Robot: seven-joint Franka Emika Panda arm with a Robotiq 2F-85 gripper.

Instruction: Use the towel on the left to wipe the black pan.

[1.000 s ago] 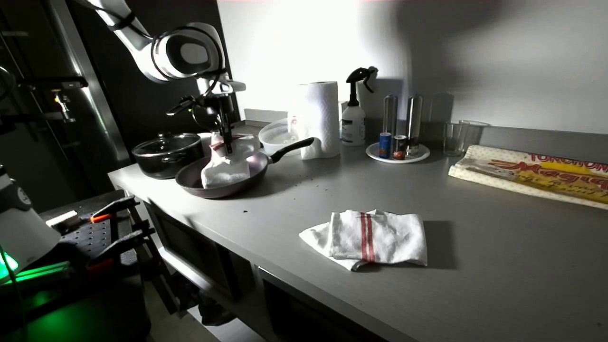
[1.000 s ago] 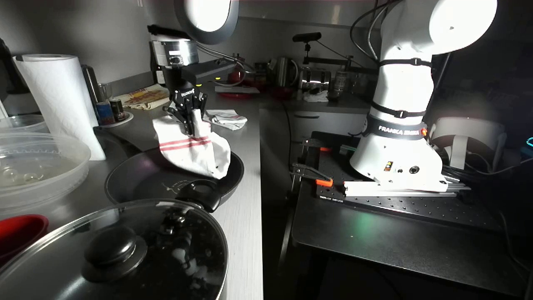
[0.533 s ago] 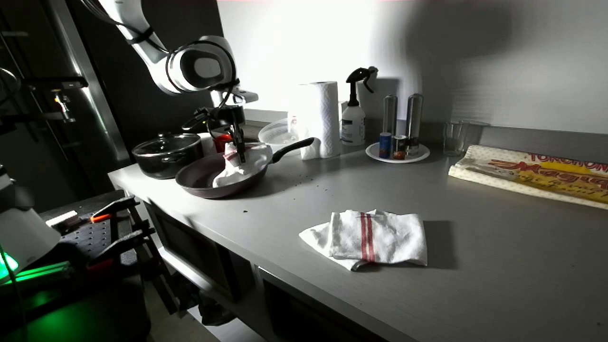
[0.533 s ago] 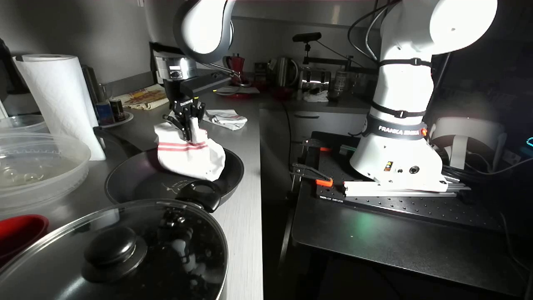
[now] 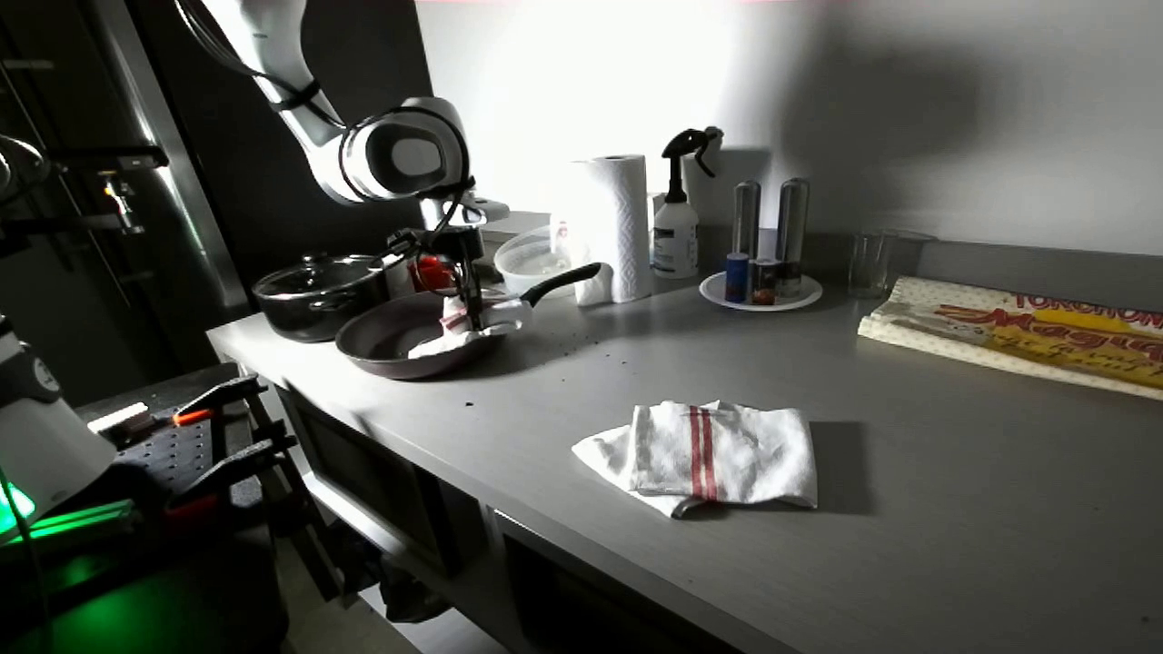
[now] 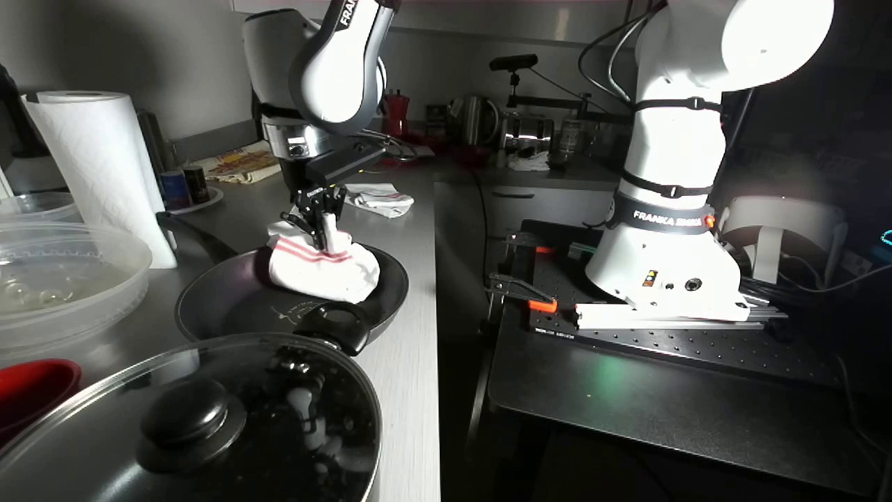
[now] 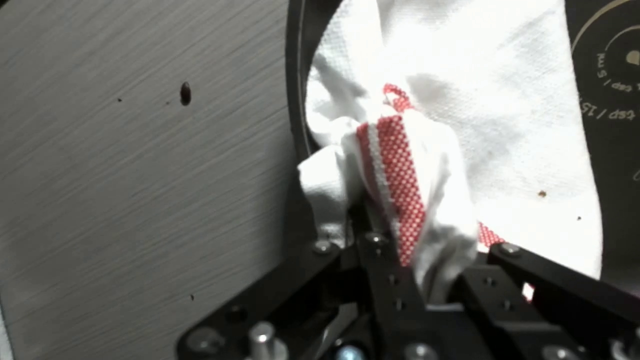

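Observation:
A white towel with red stripes (image 6: 317, 279) is bunched in my gripper (image 6: 324, 240). The gripper is shut on it. The towel's lower part lies in the black pan (image 6: 233, 293), on the half nearer the folded towel. In the wrist view the towel (image 7: 505, 100) covers much of the pan (image 7: 615, 165) and lies along its rim. The gripper's fingertips (image 7: 400, 235) are partly hidden by cloth there. In an exterior view the gripper (image 5: 474, 318) is low over the pan (image 5: 391, 336), near its handle side. A second, folded striped towel (image 5: 727, 454) lies on the counter.
A lidded black pot (image 5: 318, 295) stands beside the pan. The pan's handle (image 5: 563, 282) points toward a paper towel roll (image 5: 622, 227). A clear plastic bowl (image 6: 70, 286) and a red bowl (image 6: 35, 390) are near. Dark crumbs (image 7: 185, 93) lie on the counter.
The gripper has moved down and toward the handle side of the pan, carrying the towel. The towel now sits lower and more bunched in the pan. The folded towel has not moved.

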